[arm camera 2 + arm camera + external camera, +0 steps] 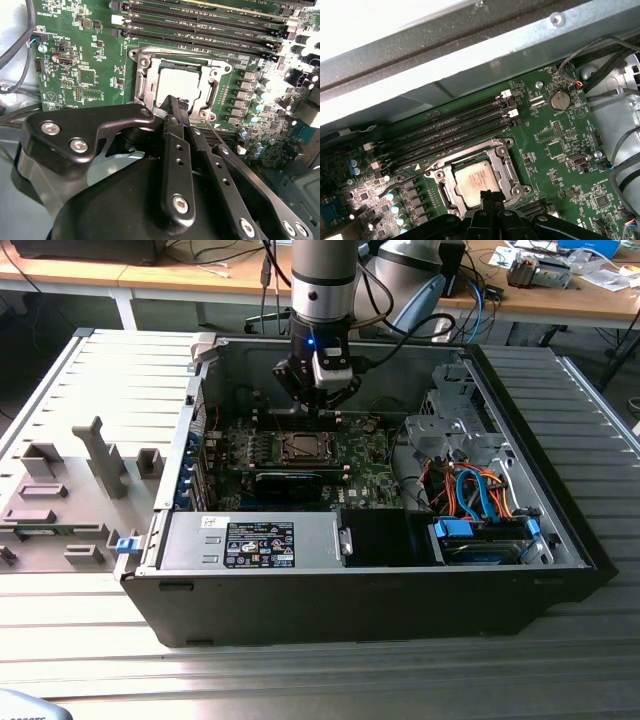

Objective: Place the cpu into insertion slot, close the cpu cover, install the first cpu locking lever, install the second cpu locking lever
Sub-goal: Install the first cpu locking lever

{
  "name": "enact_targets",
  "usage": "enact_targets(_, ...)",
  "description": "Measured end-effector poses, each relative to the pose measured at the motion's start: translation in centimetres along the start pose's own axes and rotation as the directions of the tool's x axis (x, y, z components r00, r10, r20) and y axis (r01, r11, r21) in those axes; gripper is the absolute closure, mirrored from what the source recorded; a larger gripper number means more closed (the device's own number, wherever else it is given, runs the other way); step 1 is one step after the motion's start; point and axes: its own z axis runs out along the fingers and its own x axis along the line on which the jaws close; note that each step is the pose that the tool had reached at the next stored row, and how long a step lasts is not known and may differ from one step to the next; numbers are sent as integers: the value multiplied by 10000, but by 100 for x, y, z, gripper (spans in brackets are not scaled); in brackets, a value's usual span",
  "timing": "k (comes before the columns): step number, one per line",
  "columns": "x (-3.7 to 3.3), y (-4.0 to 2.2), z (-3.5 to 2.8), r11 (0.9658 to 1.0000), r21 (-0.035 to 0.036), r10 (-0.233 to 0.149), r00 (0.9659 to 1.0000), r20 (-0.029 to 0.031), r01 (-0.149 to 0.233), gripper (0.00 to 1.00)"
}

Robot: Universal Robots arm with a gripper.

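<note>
On the green board (536, 136), the cpu (475, 181) lies flat below the hand (489, 196).

**The cpu seated in its slot under the flat cover**
In the second wrist view the cpu (180, 84), a flat square chip with a dull silver-grey top, lies level in the insertion slot (223, 64). Its top shows through the square window of the cpu cover (149, 85), a thin silver frame lying flat around it. Green circuit board (90, 55) borders the slot's metal rim.

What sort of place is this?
Probably a robotics lab or workshop: an open computer case on a slatted metal table, a robot arm over it, cluttered desks behind.
</note>
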Motion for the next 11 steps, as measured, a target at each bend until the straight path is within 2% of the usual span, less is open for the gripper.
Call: enact_targets(11,0,-1,0,9992,-10,-409,9992,14,409,89)
